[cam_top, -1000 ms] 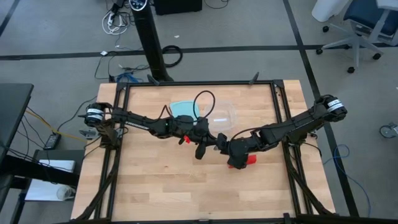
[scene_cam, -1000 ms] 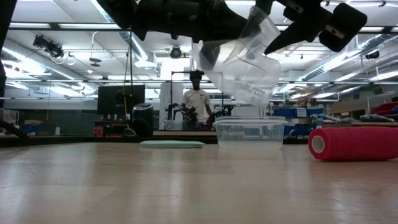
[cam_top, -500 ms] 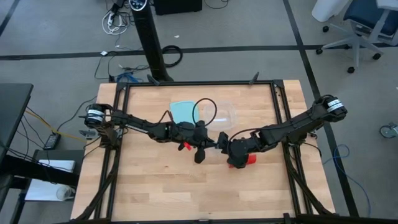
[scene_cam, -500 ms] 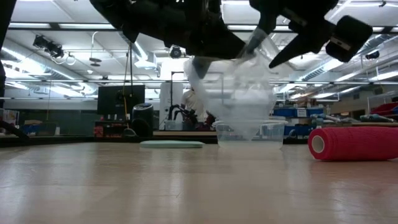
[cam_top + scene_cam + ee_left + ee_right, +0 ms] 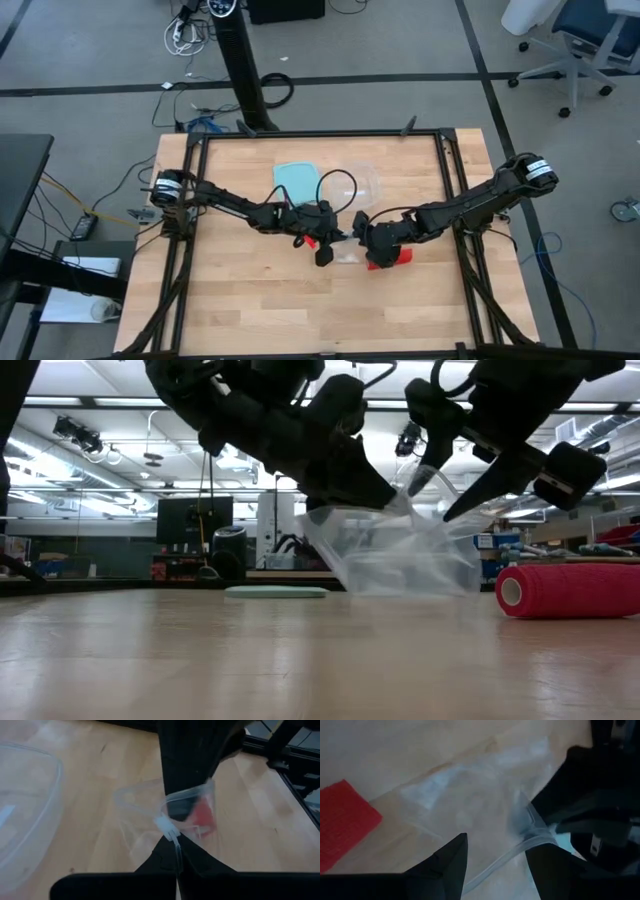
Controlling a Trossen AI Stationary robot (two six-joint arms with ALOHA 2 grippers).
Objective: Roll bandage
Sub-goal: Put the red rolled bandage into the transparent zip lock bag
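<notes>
Left arm: reaches in from the left edge of the high view, stretched low across the counter [image 5: 240,300] toward the middle of the frame, wrist angled down.
Right arm: comes in from the right edge of the high view, bent at the elbow, its wrist meeting the left one near the centre.
Left gripper [image 5: 335,243]: closed, pinching the top edge of the clear plastic bag [image 5: 400,555]; in its own wrist view the bag's seam sits right between the two dark fingers [image 5: 170,852].
Right gripper [image 5: 455,485]: fingers spread wide at the bag's upper edge; in the low view one finger looks to touch the plastic, but I cannot tell whether it has any hold.
Clear plastic bag: hangs crumpled from the left gripper, its lower part down at the counter in the middle of the low view; I see nothing inside it.
Container [image 5: 358,182]: clear plastic tub in the upper centre of the high view, beside a light-blue lid [image 5: 295,180] lying flat; nothing visible in it.
Bandage [image 5: 568,591]: red roll lying on its side on the counter at the right edge of the low view, just beside the right gripper in the high view, outside the bag.
</notes>
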